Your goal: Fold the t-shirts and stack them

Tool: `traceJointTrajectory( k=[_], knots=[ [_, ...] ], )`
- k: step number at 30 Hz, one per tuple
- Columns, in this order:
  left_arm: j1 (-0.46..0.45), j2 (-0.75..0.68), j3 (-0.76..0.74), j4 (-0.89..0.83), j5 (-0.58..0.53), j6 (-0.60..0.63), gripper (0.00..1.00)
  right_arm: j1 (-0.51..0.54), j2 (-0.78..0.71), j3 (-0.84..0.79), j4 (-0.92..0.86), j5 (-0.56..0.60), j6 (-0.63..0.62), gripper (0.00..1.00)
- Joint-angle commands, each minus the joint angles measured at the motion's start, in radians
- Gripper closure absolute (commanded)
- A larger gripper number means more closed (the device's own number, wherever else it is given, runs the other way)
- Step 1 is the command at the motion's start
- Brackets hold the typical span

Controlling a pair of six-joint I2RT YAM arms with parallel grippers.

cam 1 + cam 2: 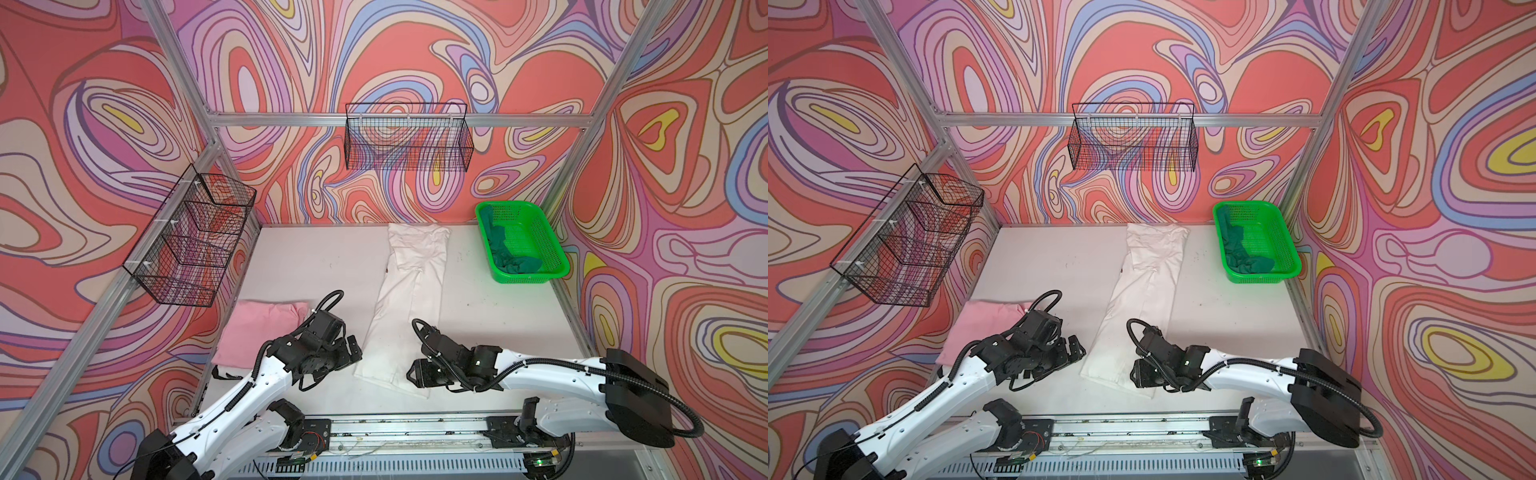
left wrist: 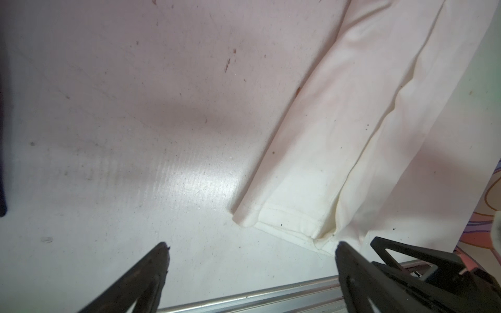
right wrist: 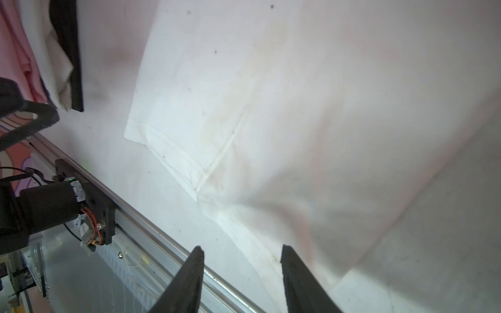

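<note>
Soiled white cloth t-shirt [image 1: 411, 291], folded into a long strip, lies flat near the bright green perforated plastic basket [image 1: 552, 237]. At the strip's end farthest from the basket: left gripper [image 2: 252, 246] fingers wide apart, right gripper [image 3: 242, 249] fingers apart, nothing gripped.

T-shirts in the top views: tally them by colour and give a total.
White t-shirt: 1
Pink t-shirt: 1
Dark green t-shirt: 1, lying in the green basket
Total: 3
A white scrap showing under the pink one's near edge is too hidden to count.
</note>
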Motion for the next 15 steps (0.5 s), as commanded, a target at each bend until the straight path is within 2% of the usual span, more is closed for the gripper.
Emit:
traceJointTrajectory(
  k=[1, 4, 9, 15],
  knots=[
    [0.008, -0.006, -0.023, -0.003, -0.002, -0.001, 0.02, 0.022, 0.051, 0.023, 0.031, 0.062, 0.062, 0.52],
    [0.008, -0.013, -0.035, -0.007, -0.004, -0.006, 0.03, 0.034, 0.06, 0.024, -0.016, 0.096, 0.07, 0.54],
    [0.008, -0.02, -0.064, 0.014, 0.004, -0.026, 0.03, 0.06, 0.083, -0.065, -0.013, 0.048, 0.136, 0.57],
    [0.009, -0.002, -0.082, 0.057, 0.043, -0.05, 0.04, 0.074, 0.03, -0.206, -0.045, 0.027, 0.196, 0.57]
  ],
)
